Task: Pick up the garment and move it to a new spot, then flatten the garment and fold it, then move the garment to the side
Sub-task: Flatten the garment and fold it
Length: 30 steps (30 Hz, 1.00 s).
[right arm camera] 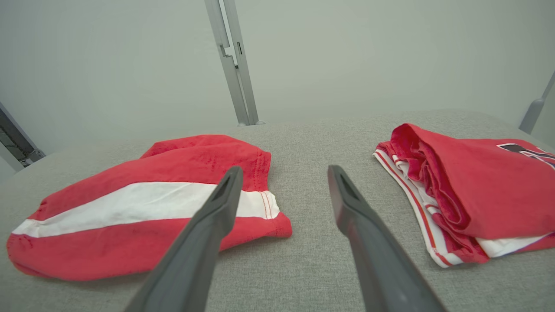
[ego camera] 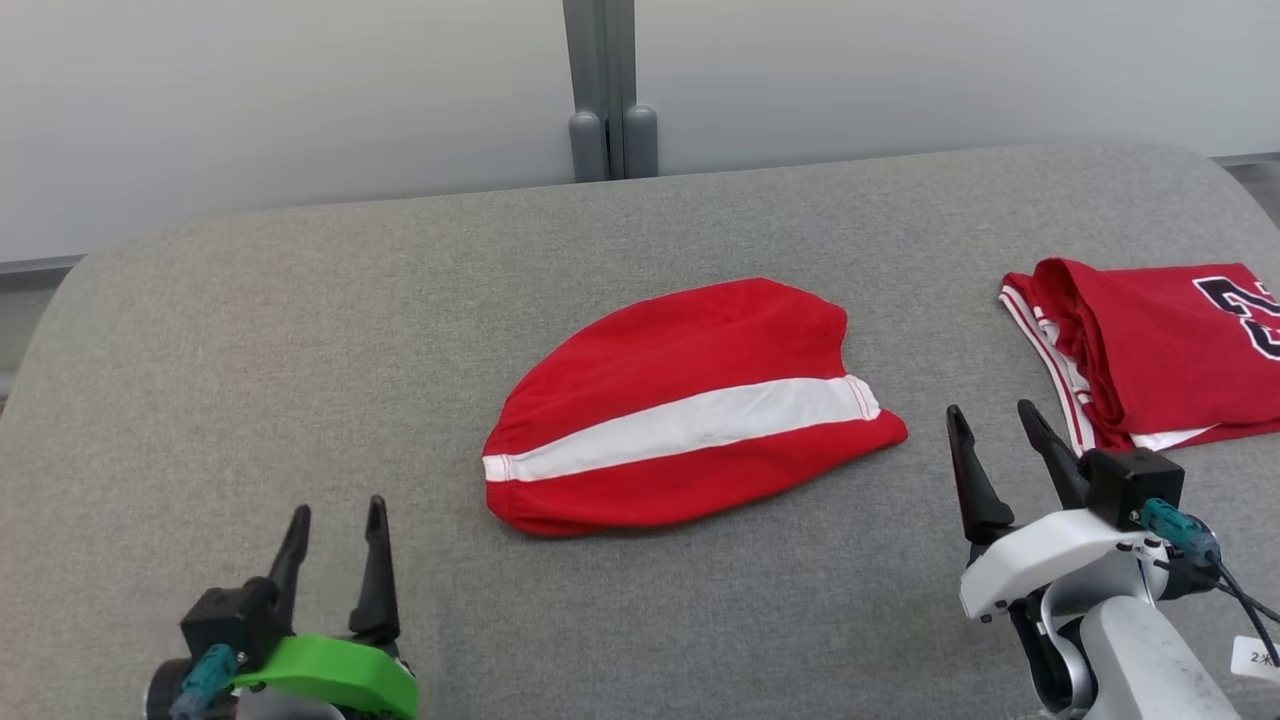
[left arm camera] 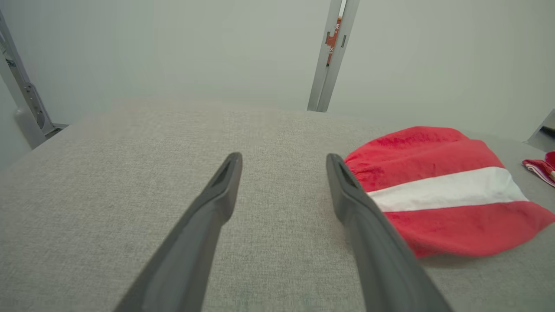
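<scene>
I am looking at the garment (ego camera: 690,410), red with a white stripe (ego camera: 680,425), lying loosely doubled over in the middle of the grey padded surface (ego camera: 300,330). It is sitting at about two o'clock from the left gripper (ego camera: 338,508) and ten o'clock from the right gripper (ego camera: 990,410). Both grippers are hovering with their fingers spread wide and are holding nothing. A folded red jersey (ego camera: 1150,340) is resting apart at the right gripper's one o'clock.

I am judging the garment to be light, limp knit cloth, so it will be sagging and draping once lifted. I am planning to pinch the hemmed ends of the stripe, at the garment's three and nine o'clock, taking both layers together so that the top one is not peeling away alone.
</scene>
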Available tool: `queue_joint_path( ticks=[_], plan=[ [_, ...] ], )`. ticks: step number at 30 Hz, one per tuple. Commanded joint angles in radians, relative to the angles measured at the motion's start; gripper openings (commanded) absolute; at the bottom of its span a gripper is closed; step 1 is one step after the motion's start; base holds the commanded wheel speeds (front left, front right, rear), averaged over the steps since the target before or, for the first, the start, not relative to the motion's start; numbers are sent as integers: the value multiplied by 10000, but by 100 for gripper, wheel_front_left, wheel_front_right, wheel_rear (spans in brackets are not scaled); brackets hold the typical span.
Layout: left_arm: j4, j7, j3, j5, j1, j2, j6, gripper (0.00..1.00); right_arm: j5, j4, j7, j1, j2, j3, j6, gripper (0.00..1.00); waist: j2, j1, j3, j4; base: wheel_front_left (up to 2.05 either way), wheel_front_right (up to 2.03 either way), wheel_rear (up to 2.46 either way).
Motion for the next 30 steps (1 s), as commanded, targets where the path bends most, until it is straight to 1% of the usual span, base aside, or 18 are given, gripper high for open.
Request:
queue_joint_path(
  ticks=[1,4,7,9,11,13,17,23,30],
  plan=[
    [244,-1,-179,-184,-239,-3,-29,100,36,32,99,-164,-56,23,-3,100,0,0,68,16,0,0,0],
    [830,354,-783,-652,-818,6,-45,100,114,106,558,-425,-178,148,-3,100,0,0,226,53,0,0,0],
    [1243,1537,-1564,-1266,-1467,8,-49,100,381,309,1364,-829,-309,279,-3,100,0,0,457,78,0,0,0],
    [1415,2293,-1801,-1689,-1988,43,-43,100,714,535,2075,-1192,-335,268,-3,100,0,0,639,66,0,0,0],
    [1636,2944,-1971,-1885,-2407,92,-44,100,870,778,2735,-1630,-502,332,-3,100,0,0,843,57,0,0,0],
    [1804,3440,-2077,-1920,-2803,86,-36,100,1054,1061,3390,-2058,-585,418,-1,100,0,0,1064,61,0,0,0],
    [2014,4235,-2219,-2179,-3402,52,194,100,1287,1548,4409,-3030,-751,754,-1,100,0,0,1529,95,0,0,0],
    [2093,4951,-2509,-2529,-3887,22,434,100,1632,2040,4966,-4104,-877,1558,-1,100,0,0,2094,171,0,0,0],
    [1686,5302,-2739,-2865,-3806,13,716,100,2027,2382,4909,-4581,-942,2124,-1,100,0,0,2295,301,0,0,0]
  ],
)
